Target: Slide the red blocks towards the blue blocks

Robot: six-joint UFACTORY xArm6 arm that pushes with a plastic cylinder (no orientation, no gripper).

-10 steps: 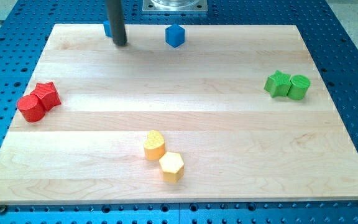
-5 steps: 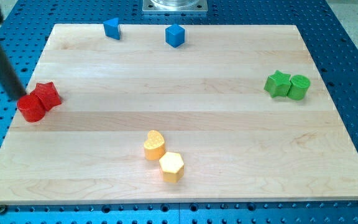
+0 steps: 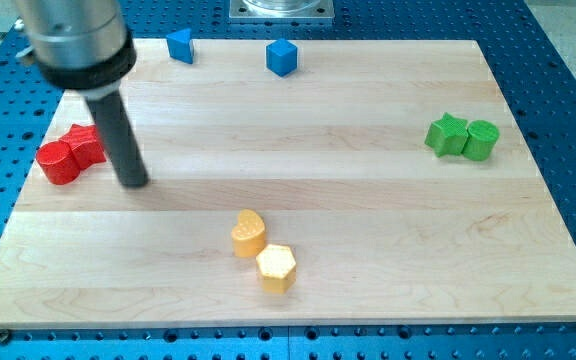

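Note:
A red cylinder (image 3: 59, 163) and a red star block (image 3: 87, 146) sit touching at the view's left side of the wooden board (image 3: 368, 230). My tip (image 3: 134, 183) rests on the board just right of and slightly below the red star, a small gap apart. A blue block (image 3: 179, 45) and a blue cube (image 3: 282, 57) sit near the view's top edge of the board.
A green star (image 3: 447, 134) and green cylinder (image 3: 482, 140) sit together at the view's right. A yellow heart (image 3: 249, 233) and yellow hexagon (image 3: 276, 268) sit at the bottom centre. A metal mount (image 3: 281, 9) is at the top.
My tip went from the top of the board to the left of the red blocks, then round to their right. The red pair shifted slightly right and up.

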